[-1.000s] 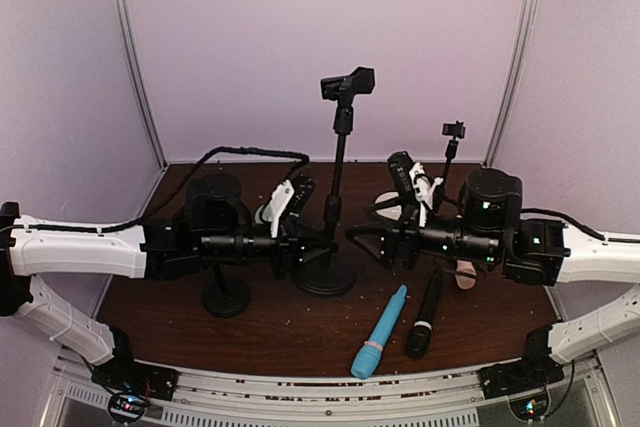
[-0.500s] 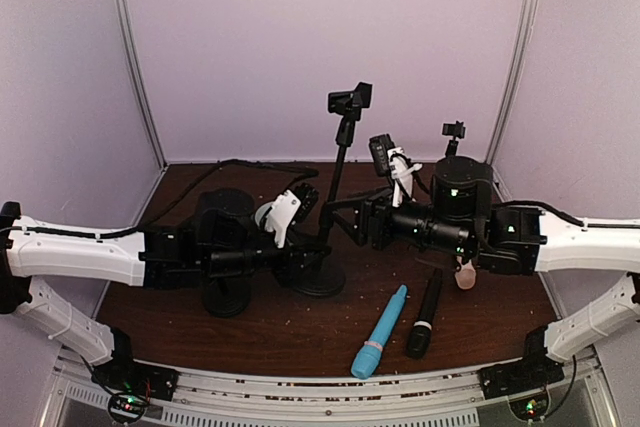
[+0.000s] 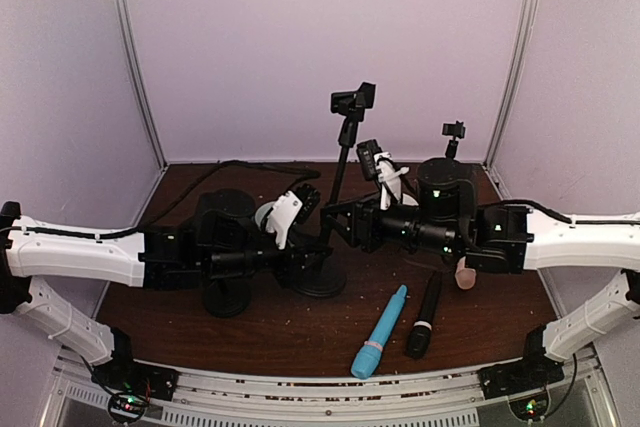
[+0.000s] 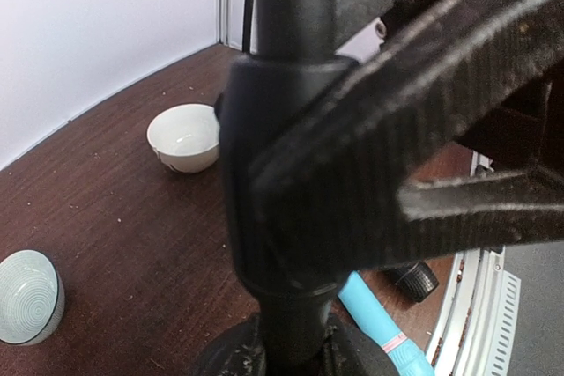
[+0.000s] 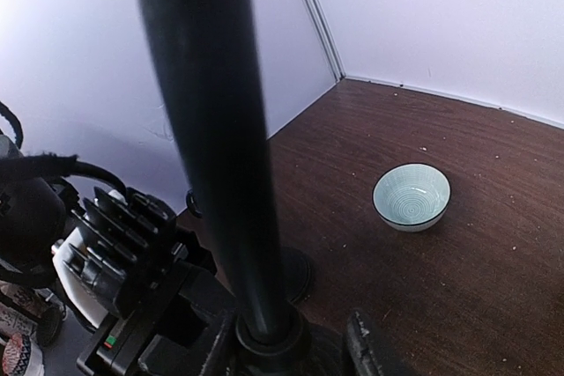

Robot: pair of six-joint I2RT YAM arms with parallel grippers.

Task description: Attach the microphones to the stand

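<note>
While the left hand point(image 3: 312, 250) is staying clamped low on the stand point(image 3: 344, 147), just above its base, the right hand point(image 3: 335, 219) is arriving at the pole higher up. A second ago it was hanging well to the right of the stand with its jaws wider. Now they are narrowing around the pole, and the stand is leaning, its clip point(image 3: 353, 100) tipping toward the right arm. I am reading this as the pair steadying or setting the stand, so no microphone is being fitted yet. All three are lying on the worktop point(image 3: 280, 332) in front of the stand and to its right: the light blue microphone point(image 3: 381, 331), the black microphone point(image 3: 424, 315) beside it, and the cream-beige microphone point(image 3: 465, 274) peeking out from under the right arm.

Looking down from overhead, I am not making out how tightly the right hand is gripping. Its wrist camera is showing the pole between the fingers point(image 5: 368, 350) with a gap on one side, so they are apart, not yet clamped. That view is also catching a striped bowl point(image 5: 411, 196) behind the stand, and the left wrist is adding a white bowl point(image 4: 183, 136). The arms are partly hiding both bowls from the overhead view.
</note>
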